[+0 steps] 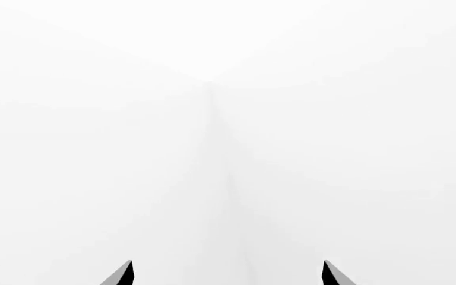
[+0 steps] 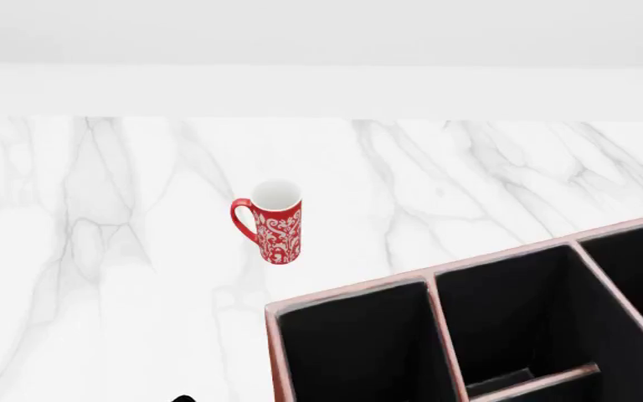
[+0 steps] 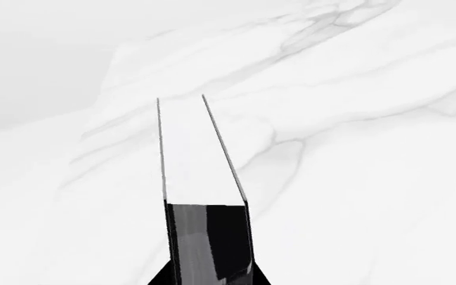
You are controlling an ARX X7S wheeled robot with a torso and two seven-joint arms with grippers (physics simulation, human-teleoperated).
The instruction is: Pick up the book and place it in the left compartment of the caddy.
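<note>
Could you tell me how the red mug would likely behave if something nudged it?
The red mug stands tall and narrow on the marble counter, so it would probably tip rather than slide. Its side handle should stop it from rolling far. It looks ceramic, so likely fragile.

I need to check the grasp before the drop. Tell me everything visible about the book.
Only the right wrist view shows the book. It is seen edge-on: white page edges run away from the camera between two thin dark covers, with a glossy black end nearest the lens. The right tool is shut on that near end, its dark fingers at both covers. The book is held above the white marble table, apparently touching nothing else.
</note>
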